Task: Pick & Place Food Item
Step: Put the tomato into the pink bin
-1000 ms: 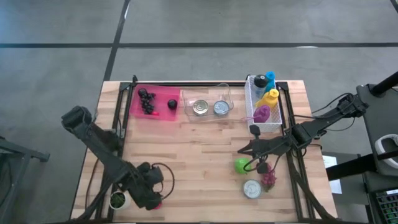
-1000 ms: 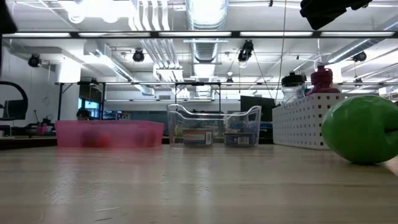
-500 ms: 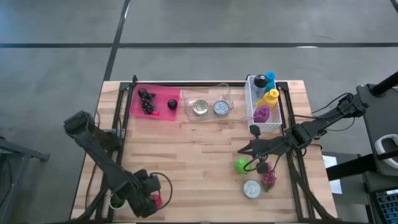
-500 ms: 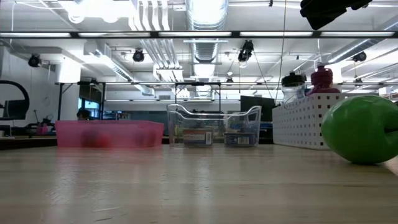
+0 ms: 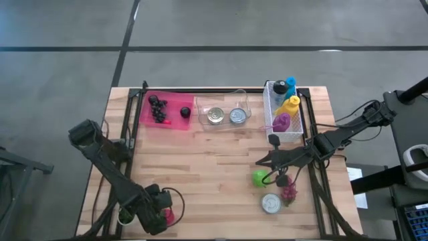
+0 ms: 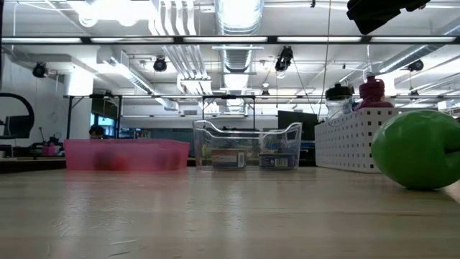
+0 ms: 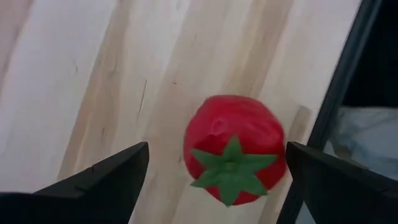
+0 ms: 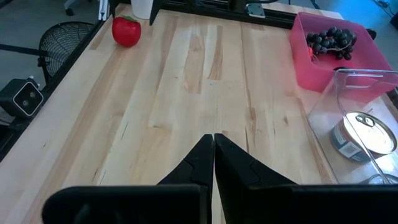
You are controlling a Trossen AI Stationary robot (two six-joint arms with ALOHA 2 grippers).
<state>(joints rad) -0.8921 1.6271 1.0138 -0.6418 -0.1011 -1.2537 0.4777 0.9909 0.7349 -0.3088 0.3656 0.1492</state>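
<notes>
Tomato (image 7: 234, 156), red with a green leafy top, sits between the spread fingers of the left gripper (image 7: 217, 171) at the near left corner of the wooden table (image 5: 214, 167), close to the table's edge; the jaws stand wide and touch nothing yet. It looks like a light, smooth, rounded model fruit, likely to roll or slip, so the safest hold is probably across its widest middle, below the green top. Just beside it stands a small cup (image 5: 126, 215). Compared with a second ago, the left arm has drawn nearer the table's front edge and lowered over the tomato; over the last half second it has barely shifted. Across the table the right gripper (image 8: 213, 154) hangs with fingers pressed shut, unmoved, above a green ball (image 5: 260, 177), a tin (image 5: 271, 203) and a purple bunch (image 5: 289, 193). At the back wait a pink tray (image 5: 148, 115) of dark grapes, a clear bin (image 5: 242, 100) and a white basket (image 5: 269, 114).
</notes>
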